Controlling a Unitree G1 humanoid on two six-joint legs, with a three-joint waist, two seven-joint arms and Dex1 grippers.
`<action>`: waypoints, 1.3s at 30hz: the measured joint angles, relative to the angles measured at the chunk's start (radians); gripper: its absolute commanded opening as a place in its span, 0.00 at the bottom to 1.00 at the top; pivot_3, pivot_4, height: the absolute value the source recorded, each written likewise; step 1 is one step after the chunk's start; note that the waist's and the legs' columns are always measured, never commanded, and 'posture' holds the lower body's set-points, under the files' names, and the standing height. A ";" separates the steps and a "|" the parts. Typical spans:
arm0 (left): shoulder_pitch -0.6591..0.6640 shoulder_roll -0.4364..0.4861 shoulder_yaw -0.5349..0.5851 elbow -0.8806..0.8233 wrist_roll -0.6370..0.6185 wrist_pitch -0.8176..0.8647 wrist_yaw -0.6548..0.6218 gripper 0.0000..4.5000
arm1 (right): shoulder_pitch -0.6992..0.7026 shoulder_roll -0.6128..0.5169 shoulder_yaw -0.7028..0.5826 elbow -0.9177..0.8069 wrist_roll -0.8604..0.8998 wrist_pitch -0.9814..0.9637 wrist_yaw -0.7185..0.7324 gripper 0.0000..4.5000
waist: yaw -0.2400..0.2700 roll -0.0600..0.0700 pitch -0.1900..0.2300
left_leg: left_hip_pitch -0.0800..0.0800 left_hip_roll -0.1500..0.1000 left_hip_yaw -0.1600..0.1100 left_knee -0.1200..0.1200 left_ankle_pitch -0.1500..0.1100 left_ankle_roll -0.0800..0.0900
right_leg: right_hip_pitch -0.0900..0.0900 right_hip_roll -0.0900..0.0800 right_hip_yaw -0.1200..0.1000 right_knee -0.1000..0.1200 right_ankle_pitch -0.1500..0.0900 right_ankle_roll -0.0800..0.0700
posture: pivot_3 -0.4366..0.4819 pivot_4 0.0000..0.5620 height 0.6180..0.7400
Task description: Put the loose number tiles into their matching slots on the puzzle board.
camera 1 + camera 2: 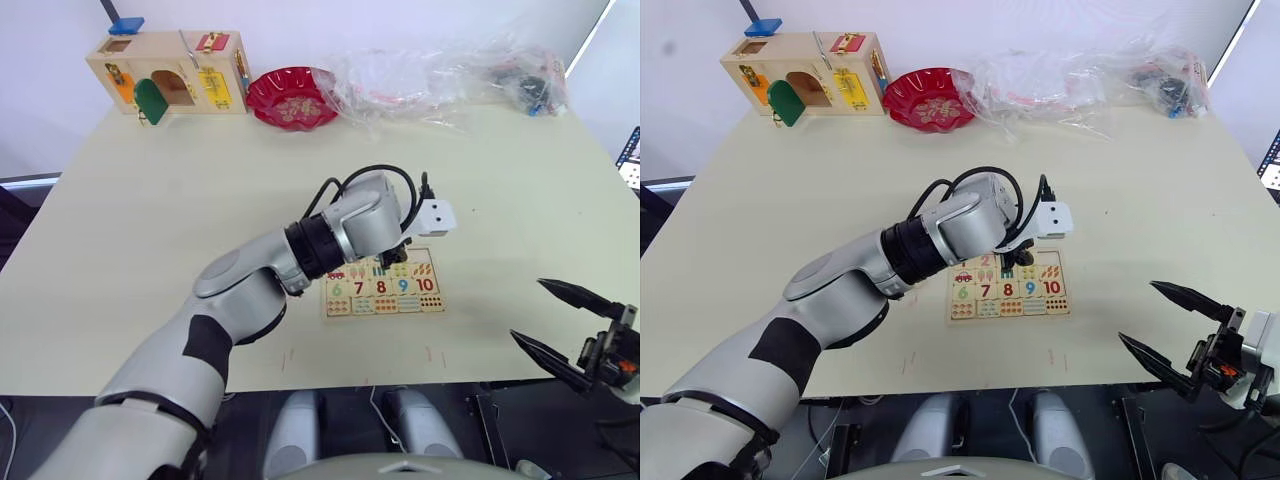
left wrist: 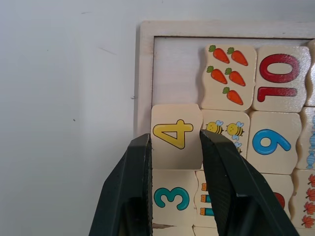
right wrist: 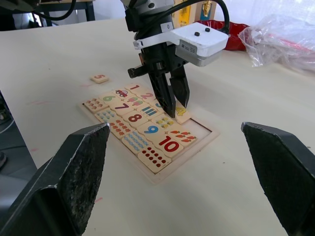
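Your left gripper (image 2: pixel 174 147) pinched the 4 tile (image 2: pixel 176 135) over the puzzle board (image 3: pixel 147 135), beside its back rim; the 5 tile (image 3: pixel 100 78) lay apart. Your right gripper (image 1: pixel 560 320) stood open, well clear.

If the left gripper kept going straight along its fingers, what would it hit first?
The left gripper points down at the puzzle board. The 4 tile it holds would probably meet the board first.
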 measured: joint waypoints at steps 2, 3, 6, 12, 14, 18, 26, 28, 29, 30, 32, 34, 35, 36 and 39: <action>0.008 0.000 0.000 0.000 0.001 -0.001 0.002 0.20 | 0.001 0.000 0.000 -0.009 0.000 0.000 -0.002 1.00 | 0.000 0.000 0.000 | 0.000 0.000 0.000 0.000 0.000 0.000 | 0.000 0.000 0.000 0.000 0.000 0.000 | 0.48 0.27 1.00; 0.008 0.000 0.000 -0.001 0.001 -0.003 0.003 0.20 | 0.001 0.000 0.000 -0.012 0.000 0.000 -0.004 1.00 | 0.000 0.000 0.000 | 0.000 0.000 0.000 0.000 0.000 0.000 | 0.000 0.000 0.000 0.000 0.000 0.000 | 0.48 0.27 1.00; 0.011 0.005 0.000 -0.004 0.002 -0.011 0.001 0.20 | 0.001 0.000 0.000 -0.016 0.000 0.001 -0.008 1.00 | 0.000 0.000 0.000 | 0.000 0.000 0.000 0.000 0.000 0.000 | 0.000 0.000 0.000 0.000 0.000 0.000 | 0.48 0.27 1.00; 0.014 0.007 -0.001 -0.009 0.009 -0.015 -0.003 0.20 | -0.001 0.000 0.000 -0.016 0.000 0.002 -0.015 1.00 | 0.000 0.000 0.000 | 0.000 0.000 0.000 0.000 0.000 0.000 | 0.000 0.000 0.000 0.000 0.000 0.000 | 0.48 0.27 1.00; 0.014 0.007 -0.001 -0.009 0.011 -0.017 -0.004 0.20 | -0.001 0.000 0.000 -0.016 0.000 0.002 -0.015 1.00 | 0.000 0.000 0.000 | 0.000 0.000 0.000 0.000 0.000 0.000 | 0.000 0.000 0.000 0.000 0.000 0.000 | 0.48 0.27 1.00; 0.016 0.007 -0.001 -0.009 0.016 -0.020 -0.006 0.20 | -0.002 -0.001 0.000 -0.016 0.000 0.003 -0.015 1.00 | 0.000 0.000 0.000 | 0.000 0.000 0.000 0.000 0.000 0.000 | 0.000 0.000 0.000 0.000 0.000 0.000 | 0.48 0.27 1.00; 0.021 0.009 0.000 -0.015 0.028 -0.027 -0.013 0.20 | -0.002 -0.001 0.000 -0.016 0.000 0.003 -0.016 1.00 | 0.000 0.000 0.000 | 0.000 0.000 0.000 0.000 0.000 0.000 | 0.000 0.000 0.000 0.000 0.000 0.000 | 0.48 0.27 1.00; 0.021 0.010 0.000 -0.016 0.029 -0.029 -0.014 0.20 | -0.002 -0.001 0.000 -0.016 0.000 0.003 -0.016 1.00 | 0.000 0.000 0.000 | 0.000 0.000 0.000 0.000 0.000 0.000 | 0.000 0.000 0.000 0.000 0.000 0.000 | 0.48 0.27 1.00; 0.021 0.010 0.000 -0.016 0.029 -0.029 -0.014 0.20 | -0.002 -0.001 0.000 -0.016 0.000 0.003 -0.016 1.00 | 0.000 0.000 0.000 | 0.000 0.000 0.000 0.000 0.000 0.000 | 0.000 0.000 0.000 0.000 0.000 0.000 | 0.48 0.27 1.00; 0.021 0.010 0.000 -0.016 0.029 -0.029 -0.014 0.20 | -0.002 -0.001 0.000 -0.016 0.000 0.003 -0.016 1.00 | 0.000 0.000 0.000 | 0.000 0.000 0.000 0.000 0.000 0.000 | 0.000 0.000 0.000 0.000 0.000 0.000 | 0.48 0.27 1.00; 0.021 0.010 0.000 -0.016 0.030 -0.029 -0.014 0.20 | -0.002 -0.001 0.000 -0.016 0.000 0.003 -0.016 1.00 | 0.000 0.000 0.000 | 0.000 0.000 0.000 0.000 0.000 0.000 | 0.000 0.000 0.000 0.000 0.000 0.000 | 0.48 0.27 1.00; 0.021 0.010 0.000 -0.016 0.030 -0.029 -0.015 0.20 | -0.002 -0.001 0.000 -0.016 0.000 0.003 -0.016 1.00 | 0.000 0.000 0.000 | 0.000 0.000 0.000 0.000 0.000 0.000 | 0.000 0.000 0.000 0.000 0.000 0.000 | 0.48 0.27 1.00; 0.021 0.010 0.000 -0.016 0.030 -0.029 -0.015 0.20 | -0.002 -0.001 0.000 -0.016 0.000 0.003 -0.016 1.00 | 0.000 0.000 0.000 | 0.000 0.000 0.000 0.000 0.000 0.000 | 0.000 0.000 0.000 0.000 0.000 0.000 | 0.48 0.27 1.00; 0.021 0.010 0.000 -0.016 0.030 -0.029 -0.016 0.20 | -0.002 -0.001 0.000 -0.016 0.000 0.003 -0.016 1.00 | 0.000 0.000 0.000 | 0.000 0.000 0.000 0.000 0.000 0.000 | 0.000 0.000 0.000 0.000 0.000 0.000 | 0.48 0.27 1.00; 0.021 0.010 0.000 -0.017 0.030 -0.029 -0.016 0.20 | 0.000 -0.001 0.000 -0.017 0.000 0.003 -0.017 1.00 | 0.000 0.000 0.000 | 0.000 0.000 0.000 0.000 0.000 0.000 | 0.000 0.000 0.000 0.000 0.000 0.000 | 0.48 0.27 1.00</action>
